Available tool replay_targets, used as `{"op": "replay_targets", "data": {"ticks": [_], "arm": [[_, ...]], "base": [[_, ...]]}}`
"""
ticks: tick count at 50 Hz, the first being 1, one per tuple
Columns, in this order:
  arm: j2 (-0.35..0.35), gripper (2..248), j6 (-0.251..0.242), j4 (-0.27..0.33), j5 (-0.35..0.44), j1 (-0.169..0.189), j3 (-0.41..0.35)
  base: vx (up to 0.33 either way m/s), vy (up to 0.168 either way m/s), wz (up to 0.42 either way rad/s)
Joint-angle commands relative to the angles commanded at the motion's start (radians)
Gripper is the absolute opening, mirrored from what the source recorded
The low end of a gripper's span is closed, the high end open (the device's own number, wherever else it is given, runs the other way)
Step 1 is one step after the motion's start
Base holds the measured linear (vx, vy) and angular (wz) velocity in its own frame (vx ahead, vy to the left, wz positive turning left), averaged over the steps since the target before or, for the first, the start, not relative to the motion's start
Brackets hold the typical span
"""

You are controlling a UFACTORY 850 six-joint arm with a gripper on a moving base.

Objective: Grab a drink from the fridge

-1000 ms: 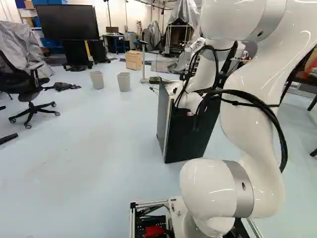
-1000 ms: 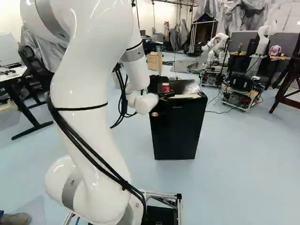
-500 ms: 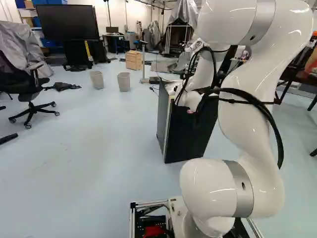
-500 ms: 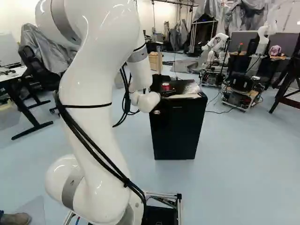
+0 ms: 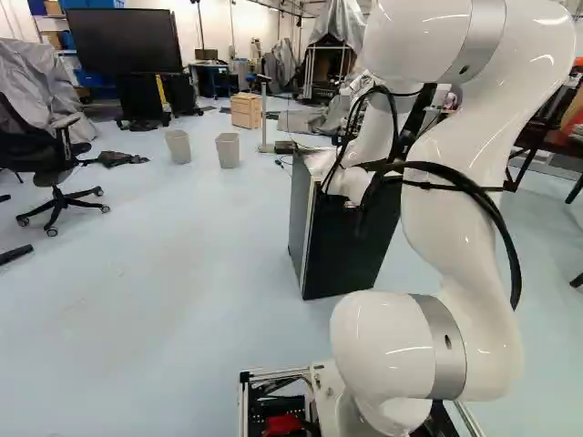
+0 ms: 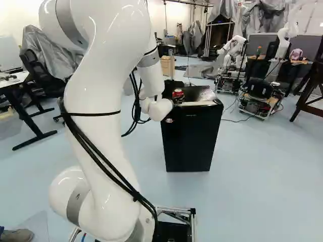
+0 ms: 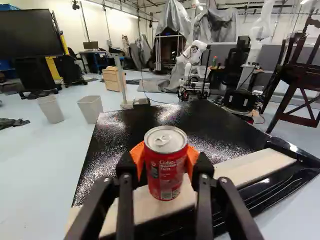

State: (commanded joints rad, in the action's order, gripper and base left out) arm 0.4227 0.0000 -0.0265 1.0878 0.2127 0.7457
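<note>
My gripper is at the top front edge of the black fridge in the right base view, partly hidden by the wrist. The red drink can is upright there. From the wrist, the gripper has its orange pads pressed against the can from two sides, shut on it. The can's silver lid faces up, and its base is over the pale strip along the fridge top. In the left base view the arm hides the can and gripper, while the fridge shows behind.
Light glares off the fridge top in the right base view. Another robot stands beyond to the right, with one more farther back. Two grey bins, a wooden box and an office chair are left of the fridge.
The arm shifted slightly ahead and to the right in the right base view, and is still moving slowly. Around the can the gripper now shows closed in. The base has not moved.
</note>
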Motion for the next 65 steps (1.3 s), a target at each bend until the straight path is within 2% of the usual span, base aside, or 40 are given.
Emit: {"op": "replay_targets", "data": {"ticks": [1,2,7,50,65], "arm": [[0.000,138,0.000,0.000,0.000,0.000,0.000],[0.000,102,0.000,0.000,0.000,0.000,0.000],[0.000,97,0.000,0.000,0.000,0.000,0.000],[-0.083,97,0.000,0.000,0.000,0.000,-0.002],[-0.089,97,0.000,0.000,0.000,0.000,-0.002]], "base": [[0.000,0.000,0.000],[0.000,0.000,0.000],[0.000,0.000,0.000],[0.000,0.000,0.000],[0.000,0.000,0.000]]}}
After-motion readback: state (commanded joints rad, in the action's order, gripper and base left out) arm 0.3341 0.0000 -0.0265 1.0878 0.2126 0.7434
